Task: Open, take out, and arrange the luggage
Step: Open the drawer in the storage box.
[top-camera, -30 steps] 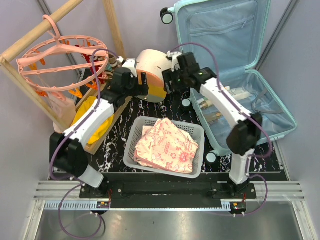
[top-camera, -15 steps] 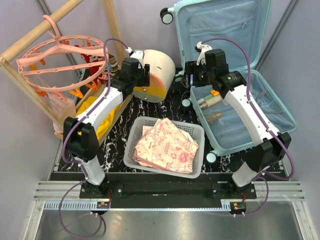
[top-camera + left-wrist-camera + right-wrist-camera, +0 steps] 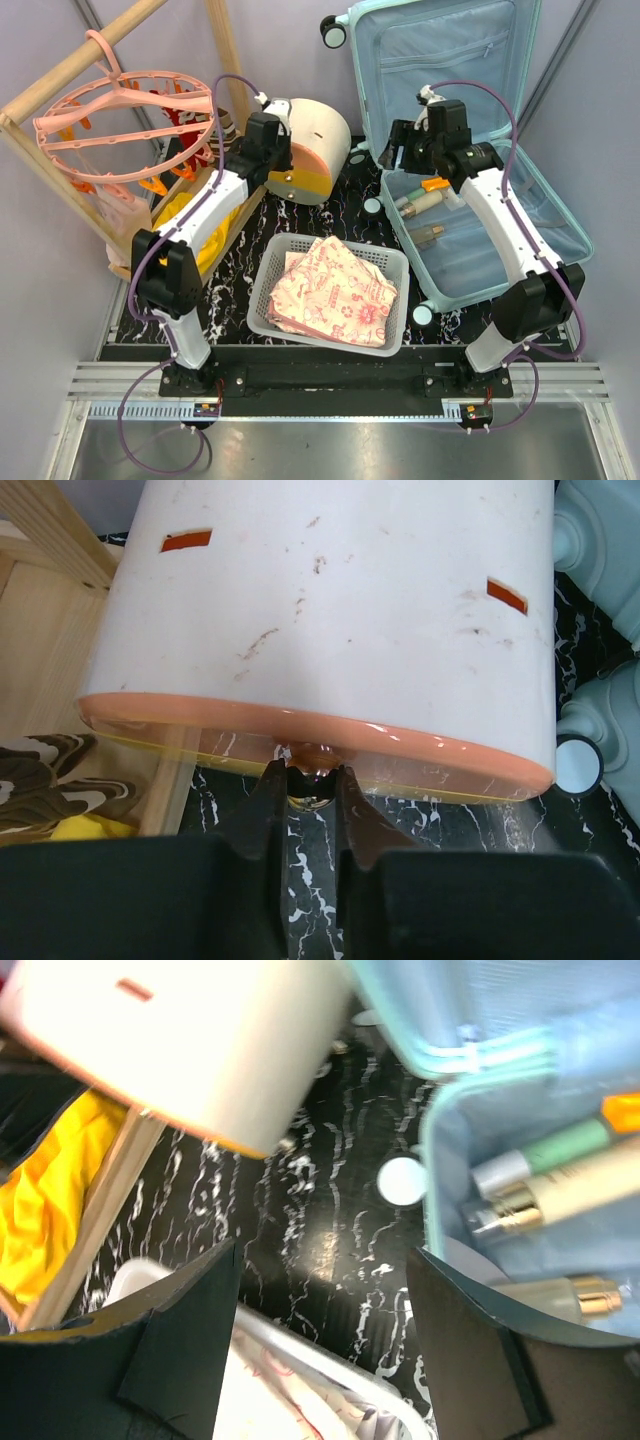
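The left pincer (image 3: 312,778) nips the knob (image 3: 312,788) of the drawer box (image 3: 330,610), the right pincer (image 3: 325,1305) gapes empty: a straight, slow pull looks best.

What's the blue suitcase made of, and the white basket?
The luggage looks like hard moulded plastic, smooth and slightly shiny outside, with a soft, wrinkly fabric lining. The basket seems matte white plastic; its walls are a grid of small holes.
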`<state>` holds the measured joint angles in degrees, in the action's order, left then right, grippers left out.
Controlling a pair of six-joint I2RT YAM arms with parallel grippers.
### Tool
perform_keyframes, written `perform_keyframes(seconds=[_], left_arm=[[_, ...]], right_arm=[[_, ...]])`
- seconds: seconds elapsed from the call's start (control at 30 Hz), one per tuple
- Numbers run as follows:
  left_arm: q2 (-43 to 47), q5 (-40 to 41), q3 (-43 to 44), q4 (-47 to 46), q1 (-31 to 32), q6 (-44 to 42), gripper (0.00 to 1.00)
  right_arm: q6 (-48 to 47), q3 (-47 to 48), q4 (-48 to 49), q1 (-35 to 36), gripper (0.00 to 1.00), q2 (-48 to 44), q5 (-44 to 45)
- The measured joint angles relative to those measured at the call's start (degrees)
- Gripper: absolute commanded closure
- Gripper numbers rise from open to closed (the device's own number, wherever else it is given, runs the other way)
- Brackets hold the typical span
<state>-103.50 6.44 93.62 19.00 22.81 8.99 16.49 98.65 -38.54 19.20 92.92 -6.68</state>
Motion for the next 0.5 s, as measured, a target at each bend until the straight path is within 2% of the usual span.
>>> perform_keyframes(seconds=[0.2, 0.5], left_arm=[[3.1, 0.0, -4.4, -2.0, 0.0, 0.3, 0.99], [12.3, 0.7, -13.7, -1.9, 1.0, 1.8, 1.0]], right_arm=[[3.3, -1.6, -0.1, -5.0, 0.23, 0.0, 0.2], [4.8, -1.9, 0.0, -6.1, 0.23, 0.0, 0.6]])
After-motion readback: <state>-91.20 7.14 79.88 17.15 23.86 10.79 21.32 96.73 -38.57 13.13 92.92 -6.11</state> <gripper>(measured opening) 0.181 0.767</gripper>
